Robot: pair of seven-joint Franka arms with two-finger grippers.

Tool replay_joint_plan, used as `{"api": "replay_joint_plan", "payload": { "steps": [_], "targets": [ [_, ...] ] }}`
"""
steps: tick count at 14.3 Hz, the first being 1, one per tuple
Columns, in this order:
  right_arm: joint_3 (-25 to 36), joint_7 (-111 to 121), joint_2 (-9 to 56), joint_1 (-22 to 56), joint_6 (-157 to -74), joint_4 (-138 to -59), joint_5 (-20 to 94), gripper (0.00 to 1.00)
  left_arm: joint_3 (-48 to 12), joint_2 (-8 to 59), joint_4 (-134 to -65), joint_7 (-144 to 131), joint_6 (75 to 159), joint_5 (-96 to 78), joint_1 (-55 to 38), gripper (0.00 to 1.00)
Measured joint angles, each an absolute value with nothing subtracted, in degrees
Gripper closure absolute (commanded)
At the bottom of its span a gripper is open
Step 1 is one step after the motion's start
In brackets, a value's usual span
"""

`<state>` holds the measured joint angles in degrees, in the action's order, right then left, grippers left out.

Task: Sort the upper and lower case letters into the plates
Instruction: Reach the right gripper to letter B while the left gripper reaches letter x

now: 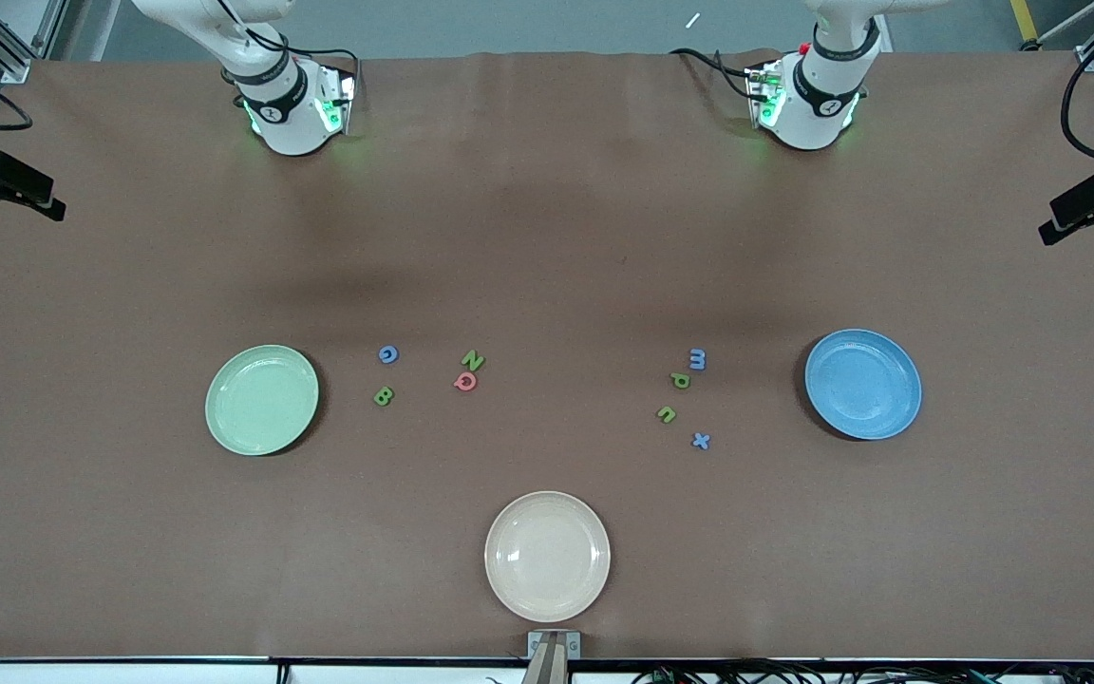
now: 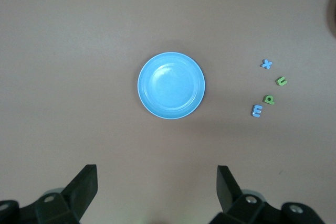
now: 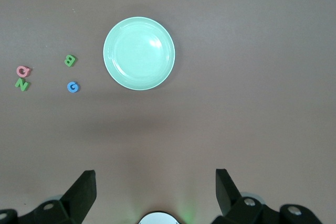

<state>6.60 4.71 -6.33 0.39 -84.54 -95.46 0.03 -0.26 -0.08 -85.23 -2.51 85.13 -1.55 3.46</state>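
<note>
I see the round shallow pale green plate (image 1: 262, 399) lying flat on the brown matte table (image 1: 547, 237), toward the right arm's end. The round shallow blue plate (image 1: 862, 384) lies flat toward the left arm's end. Both look smooth and glossy, and being round they have no long axis.

Beside the green plate lie four small capital letters: a blue G (image 1: 388, 354), a green B (image 1: 383, 396), a green N (image 1: 473, 360) and a pink Q (image 1: 465, 381). Beside the blue plate lie four small lower-case letters: a blue m (image 1: 697, 358), a green p (image 1: 681, 380), a green u (image 1: 667, 413) and a blue x (image 1: 701, 440).

A round cream-beige plate (image 1: 547, 556) lies nearest the front camera.

The left gripper (image 2: 156, 187) hangs above the blue plate, its fingers wide apart. The right gripper (image 3: 155, 188) hangs above the green plate, its fingers also wide apart.
</note>
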Motion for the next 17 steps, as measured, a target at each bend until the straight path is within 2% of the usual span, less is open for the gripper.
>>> {"api": "replay_joint_plan", "payload": {
  "steps": [9,15,17],
  "targets": [
    [6.61,4.70,-4.60,0.39,-85.46,-93.08,0.05,0.00,-0.29,-0.25,-85.52,-2.45,85.10,-1.65,3.39,0.00],
    [6.82,4.70,7.65,0.06,-89.56,-91.73,-0.02,0.00,-1.21,4.31,-87.39,-6.15,84.87,-6.26,-0.12,0.00],
    [6.76,4.08,9.87,0.03,-89.58,-89.99,0.09,0.00,-1.95,7.18,-88.61,-11.71,88.23,-6.27,-3.75,0.00]
  ]
}}
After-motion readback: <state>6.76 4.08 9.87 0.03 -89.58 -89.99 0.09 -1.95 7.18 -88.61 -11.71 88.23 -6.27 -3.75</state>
